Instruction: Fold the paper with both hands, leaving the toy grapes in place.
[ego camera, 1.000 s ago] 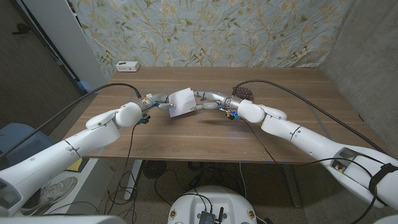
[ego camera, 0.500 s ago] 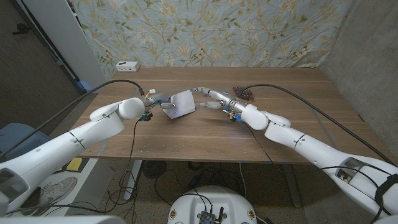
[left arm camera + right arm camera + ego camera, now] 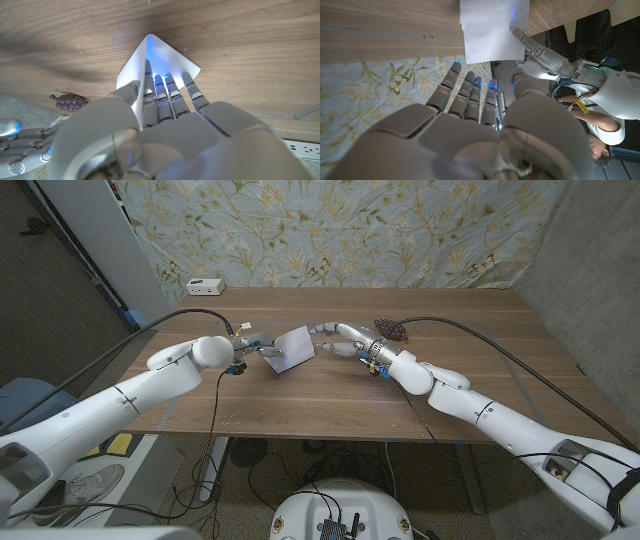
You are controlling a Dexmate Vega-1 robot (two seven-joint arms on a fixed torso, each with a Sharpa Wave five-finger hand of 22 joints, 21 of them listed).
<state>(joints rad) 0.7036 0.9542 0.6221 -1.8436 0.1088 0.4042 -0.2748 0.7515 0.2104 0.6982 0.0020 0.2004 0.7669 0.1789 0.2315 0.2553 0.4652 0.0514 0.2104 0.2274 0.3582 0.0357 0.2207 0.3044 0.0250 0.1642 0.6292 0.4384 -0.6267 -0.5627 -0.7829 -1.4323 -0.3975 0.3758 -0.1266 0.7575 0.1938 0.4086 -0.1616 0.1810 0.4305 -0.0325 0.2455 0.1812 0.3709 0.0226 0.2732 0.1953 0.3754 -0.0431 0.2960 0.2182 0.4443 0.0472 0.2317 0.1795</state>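
Observation:
A white sheet of paper [image 3: 292, 347] is held tilted just above the wooden table [image 3: 330, 395], left of its middle. My left hand [image 3: 262, 348] grips the sheet's left side, thumb on one face and fingers [image 3: 167, 92] on the other. My right hand [image 3: 345, 340] reaches toward the sheet's right edge with fingers [image 3: 470, 92] straight and apart, holding nothing; its tips are close to the paper [image 3: 492, 30]. The dark purple toy grapes [image 3: 391, 329] lie on the table behind my right wrist, and appear again as grapes [image 3: 70, 103] in the left wrist view.
A white box [image 3: 205, 285] sits at the table's back left corner. Black cables [image 3: 480, 340] run along both arms over the tabletop. A flowered curtain [image 3: 340, 230] hangs behind the table.
The paper has sunk and tilted from standing between both hands. My right hand has come off its edge and drawn slightly back. The left hand keeps its hold.

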